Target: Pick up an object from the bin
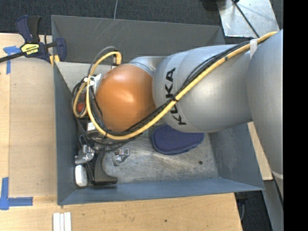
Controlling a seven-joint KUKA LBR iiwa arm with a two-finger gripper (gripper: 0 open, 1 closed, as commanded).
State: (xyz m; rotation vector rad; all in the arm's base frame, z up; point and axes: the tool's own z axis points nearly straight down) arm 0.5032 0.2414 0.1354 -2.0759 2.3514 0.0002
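Observation:
My gripper (103, 155) is low in the bin's front left corner, under the orange wrist cover. Its two silvery fingertips (85, 154) stand apart, so it is open. A black angular block (104, 176) lies on the floor between the fingertips and reaches toward the front wall. I cannot tell whether the fingertips touch it. A small white oblong piece (81, 175) lies just left of the block, against the left wall. A red-orange thing (79, 108) peeks out by the left wall, mostly hidden behind cables.
A dark blue rounded pad (176, 141) lies mid-bin, its top hidden under the arm. The arm and its orange cover hide the back half of the bin. Bare floor shows at the front right.

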